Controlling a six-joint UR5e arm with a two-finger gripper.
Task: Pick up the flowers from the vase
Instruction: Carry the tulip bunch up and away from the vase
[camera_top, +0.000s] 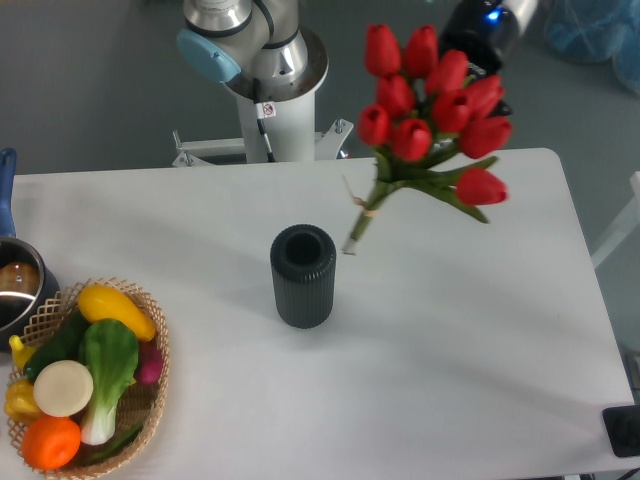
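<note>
- At the far left edge a pot (12, 290) is seen, with a basket (150, 385) of vegetables (85, 375) just beside it.
- Near the middle of the table (450, 350) the vase (303, 277) is seen upright, its round mouth empty.
- The flowers (430, 110) are held in the air up and to the right of the vase, fully clear of it; the stem ends hang just beside the mouth, not touching.
- The bunch's long axis is tilted: stems point down-left toward the vase, buds up-right.
- The bunch is judged light, soft and easily crushed; the tied stems below the leaves would be the firmer place to hold.
- The gripper (487, 75) is mostly hidden behind the buds, so its fingers cannot be made out; it is judged to be clamped on the flowers, since nothing else supports them.
</note>
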